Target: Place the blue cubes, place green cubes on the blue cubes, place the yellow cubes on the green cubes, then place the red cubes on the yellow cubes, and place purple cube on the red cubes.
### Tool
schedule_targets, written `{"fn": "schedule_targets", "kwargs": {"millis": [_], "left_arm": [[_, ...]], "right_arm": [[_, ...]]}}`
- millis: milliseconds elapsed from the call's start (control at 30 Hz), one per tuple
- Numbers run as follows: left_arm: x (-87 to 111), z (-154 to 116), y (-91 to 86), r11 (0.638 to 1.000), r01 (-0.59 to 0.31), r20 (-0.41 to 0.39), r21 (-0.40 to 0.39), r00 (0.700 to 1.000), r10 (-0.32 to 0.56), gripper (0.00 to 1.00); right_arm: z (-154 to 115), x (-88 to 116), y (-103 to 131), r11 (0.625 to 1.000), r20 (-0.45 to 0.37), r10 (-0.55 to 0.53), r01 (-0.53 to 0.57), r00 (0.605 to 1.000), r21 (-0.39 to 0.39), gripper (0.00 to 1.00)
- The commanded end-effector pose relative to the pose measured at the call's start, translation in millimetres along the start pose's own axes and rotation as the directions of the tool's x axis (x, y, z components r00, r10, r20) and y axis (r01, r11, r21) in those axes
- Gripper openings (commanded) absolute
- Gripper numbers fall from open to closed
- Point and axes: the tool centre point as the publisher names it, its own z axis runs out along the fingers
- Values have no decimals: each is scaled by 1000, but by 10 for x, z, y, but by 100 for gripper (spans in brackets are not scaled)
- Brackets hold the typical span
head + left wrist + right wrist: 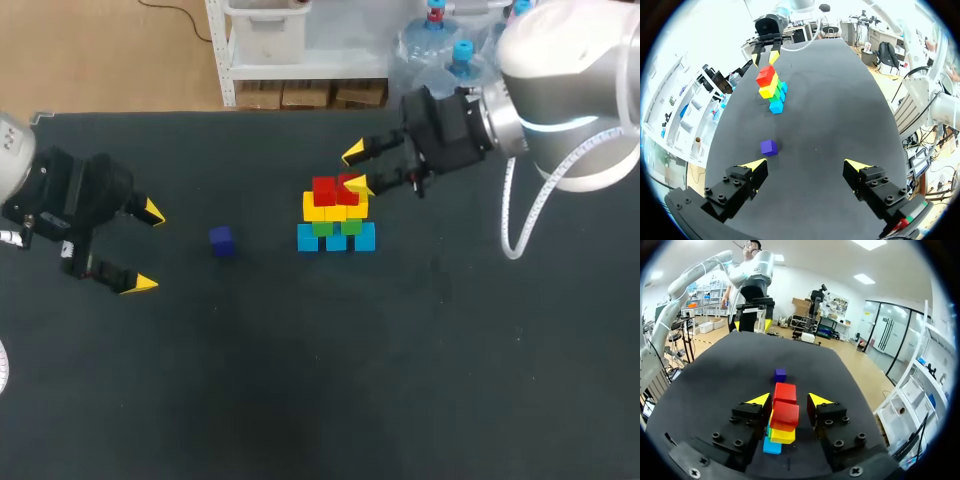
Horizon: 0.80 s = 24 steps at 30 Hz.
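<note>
Right gripper (788, 399) spread, straddling red cubes (785, 414) — purple cube (780, 375) apart

Silver right arm (570, 60), white cable (505, 225); black left end effector (146, 248) and right end effector (356, 168), yellow-tipped, screw-studded.

There are three blue cubes (337, 238) and two green cubes (322, 228). The yellow cubes (335, 211) look like three (the seams between them are faint, so that count is less sure). There are two red cubes (324, 190) and a single purple cube (221, 240). That makes five colours and about eleven cubes in all. Two grippers show, the left gripper (146, 248) and the right gripper (356, 168), each with two yellow-tipped fingers, so four tips together.
</note>
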Motion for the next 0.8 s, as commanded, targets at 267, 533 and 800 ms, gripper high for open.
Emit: {"fn": "schedule_targets", "kwargs": {"millis": [267, 533, 800], "left_arm": [[23, 3, -2, 1000, -5, 9, -2, 1000, 5, 100], [23, 3, -2, 1000, -5, 9, -2, 1000, 5, 100], [23, 3, -2, 1000, -5, 9, -2, 1000, 5, 100]], "right_arm": [[-334, -15, 42, 998, 10, 3, -3, 1000, 58, 0], [-351, 85, 42, 998, 10, 1, -2, 1000, 57, 0], [-238, 188, 32, 999, 16, 8, -8, 1000, 32, 0]]}}
